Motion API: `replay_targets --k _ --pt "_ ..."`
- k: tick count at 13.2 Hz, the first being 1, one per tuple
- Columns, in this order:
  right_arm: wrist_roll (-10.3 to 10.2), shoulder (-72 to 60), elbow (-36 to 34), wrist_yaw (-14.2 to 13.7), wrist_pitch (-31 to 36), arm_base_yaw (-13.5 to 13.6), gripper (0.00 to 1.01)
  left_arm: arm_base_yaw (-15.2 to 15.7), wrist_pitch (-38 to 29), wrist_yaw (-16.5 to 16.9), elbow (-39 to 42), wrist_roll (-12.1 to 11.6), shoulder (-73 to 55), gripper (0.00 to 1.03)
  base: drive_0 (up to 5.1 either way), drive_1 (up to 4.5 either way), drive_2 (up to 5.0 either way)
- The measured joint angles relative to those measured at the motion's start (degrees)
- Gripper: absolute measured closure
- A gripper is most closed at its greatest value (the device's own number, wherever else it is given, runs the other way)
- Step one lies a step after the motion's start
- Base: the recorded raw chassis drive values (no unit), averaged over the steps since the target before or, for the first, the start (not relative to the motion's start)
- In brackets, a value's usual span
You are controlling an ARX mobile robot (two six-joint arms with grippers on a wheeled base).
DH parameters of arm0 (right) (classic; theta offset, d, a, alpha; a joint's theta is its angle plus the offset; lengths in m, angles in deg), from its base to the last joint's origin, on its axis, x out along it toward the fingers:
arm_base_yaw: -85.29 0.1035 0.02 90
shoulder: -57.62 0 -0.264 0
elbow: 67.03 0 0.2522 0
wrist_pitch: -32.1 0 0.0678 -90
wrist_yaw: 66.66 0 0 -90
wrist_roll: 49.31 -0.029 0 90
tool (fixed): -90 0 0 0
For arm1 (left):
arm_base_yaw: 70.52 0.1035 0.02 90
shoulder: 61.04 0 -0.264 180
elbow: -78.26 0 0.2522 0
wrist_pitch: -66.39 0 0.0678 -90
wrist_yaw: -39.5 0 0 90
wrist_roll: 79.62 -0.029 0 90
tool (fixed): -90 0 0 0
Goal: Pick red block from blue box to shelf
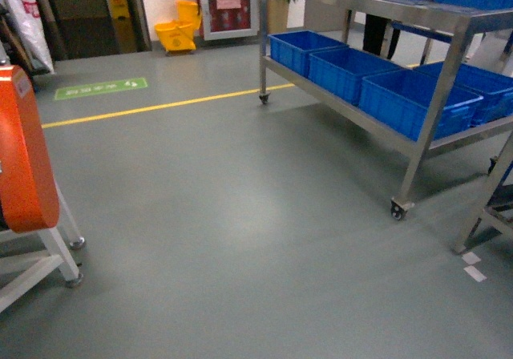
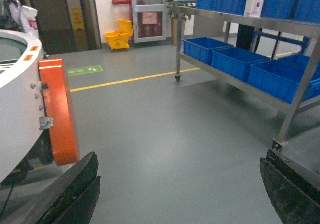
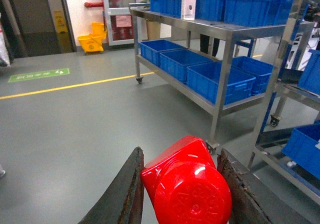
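Observation:
The red block (image 3: 185, 184), glossy with its round stud facing the camera, fills the bottom of the right wrist view. My right gripper (image 3: 180, 151) is shut on it, one dark finger pressed on each side, held above the grey floor. The shelf (image 3: 225, 59) of shiny steel stands ahead and to the right, on castors (image 1: 398, 209), also seen in the left wrist view (image 2: 240, 21). My left gripper (image 2: 178, 159) is open, its fingers wide apart over bare floor with nothing between them. Neither gripper shows in the head view. The blue box is out of view.
Blue crates (image 1: 345, 70) fill the shelf's lower and upper tiers. A second steel rack (image 1: 489, 199) stands at the far right. An orange-and-white machine (image 1: 24, 151) sits on the left. A yellow floor line (image 1: 160, 102) and a yellow mop bucket (image 1: 176, 34) lie farther back.

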Motion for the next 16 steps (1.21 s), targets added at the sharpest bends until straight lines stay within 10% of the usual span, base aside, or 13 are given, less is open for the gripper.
replay_targets --k 16 --pt "0.0 0.0 0.0 0.0 0.0 0.0 0.66 0.0 0.0 0.0 0.0 0.0 0.0 0.05 -1.6 -1.62 -1.6"
